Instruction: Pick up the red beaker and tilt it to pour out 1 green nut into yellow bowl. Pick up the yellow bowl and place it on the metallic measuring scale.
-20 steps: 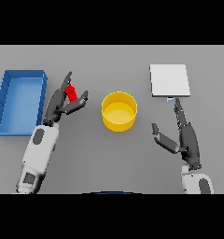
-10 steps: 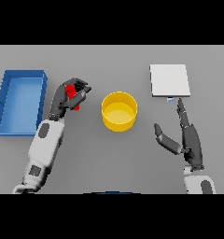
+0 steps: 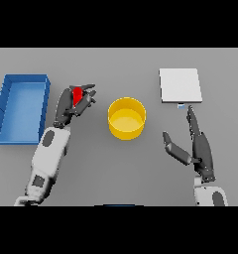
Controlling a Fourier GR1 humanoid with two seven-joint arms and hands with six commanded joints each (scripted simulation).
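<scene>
Since 1 s ago the left robot hand has gone from fingers spread beside the beaker to fingers curled round it; beaker now sits in the grip, between the tray and the bowl, only its red top showing.

Head view: right robot hand rests open, fingers straight, thumb out, just below the scale, holding nothing. Bowl stands mid-bench, well apart from both hands.

Handling, as a guess: beaker looks small, rigid, light, prob. smooth, so a wrap round the body suits; tilt slow so just 1 nut drops. Nut not visible. Bowl looks stiff, light; take by the rim or wall.

Obstacles: blue tray close on the left arm's outer side, path beaker to bowl open. Scale's display tab near right fingertips.
</scene>
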